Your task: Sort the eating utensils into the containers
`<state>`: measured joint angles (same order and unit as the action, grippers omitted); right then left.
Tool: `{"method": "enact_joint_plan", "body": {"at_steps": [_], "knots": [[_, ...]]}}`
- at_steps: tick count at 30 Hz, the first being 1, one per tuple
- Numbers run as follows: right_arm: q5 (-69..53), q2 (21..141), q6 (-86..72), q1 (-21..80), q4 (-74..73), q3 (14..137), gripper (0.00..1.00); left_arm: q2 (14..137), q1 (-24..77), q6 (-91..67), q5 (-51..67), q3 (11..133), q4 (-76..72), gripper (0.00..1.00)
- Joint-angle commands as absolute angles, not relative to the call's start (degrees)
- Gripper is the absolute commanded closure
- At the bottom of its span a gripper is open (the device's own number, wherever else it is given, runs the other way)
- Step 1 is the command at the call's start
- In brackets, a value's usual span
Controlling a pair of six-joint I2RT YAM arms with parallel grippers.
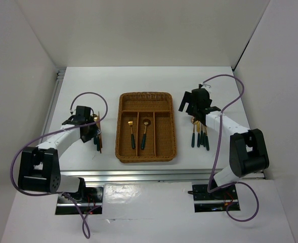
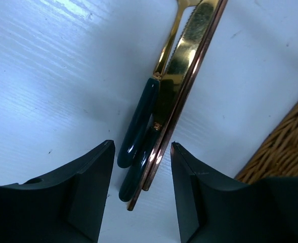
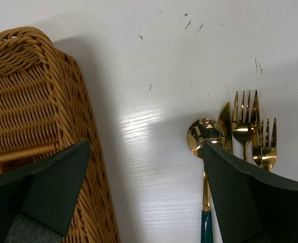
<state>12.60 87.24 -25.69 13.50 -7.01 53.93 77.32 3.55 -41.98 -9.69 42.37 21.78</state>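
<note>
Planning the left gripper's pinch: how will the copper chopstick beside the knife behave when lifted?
Probably stiff: the chopstick looks straight and metallic. Thin and glossy, it may slip or roll in the left gripper. Lying against the knife, it could drag that along.

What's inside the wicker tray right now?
The wicker tray holds two green-handled, gold-headed pieces: left-slot utensil and middle-slot utensil, heads toward the far end. Right slot and crosswise slot show only wicker. Nothing covers the tray in the top view; head types too small to tell.
</note>
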Motion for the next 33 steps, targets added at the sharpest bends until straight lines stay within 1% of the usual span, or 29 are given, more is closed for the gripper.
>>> {"method": "enact_joint_plan", "body": {"at_steps": [1, 9, 21, 26, 33], "knots": [[12.7, 88.2, -25.7, 13.1, -4.9, 54.5, 0.0, 78.4, 3.3, -41.0, -12.1, 43.9, 20.8, 0.39], [12.7, 89.3, -25.7, 13.1, -4.9, 54.5, 0.0, 79.6, 3.3, -41.0, -14.6, 44.5, 21.4, 0.41], [12.7, 89.3, -25.7, 13.1, -4.9, 54.5, 0.0, 83.1, 3.3, -40.4, -15.1, 45.5, 20.8, 0.45], [12.7, 89.3, -25.7, 13.1, -4.9, 54.5, 0.0, 84.8, 3.3, -40.4, -15.6, 46.1, 20.8, 0.5], [12.7, 89.3, -25.7, 13.1, -4.9, 55.0, 0.0, 87.5, 2.8, -40.4, -15.6, 46.7, 21.4, 0.54]]}}
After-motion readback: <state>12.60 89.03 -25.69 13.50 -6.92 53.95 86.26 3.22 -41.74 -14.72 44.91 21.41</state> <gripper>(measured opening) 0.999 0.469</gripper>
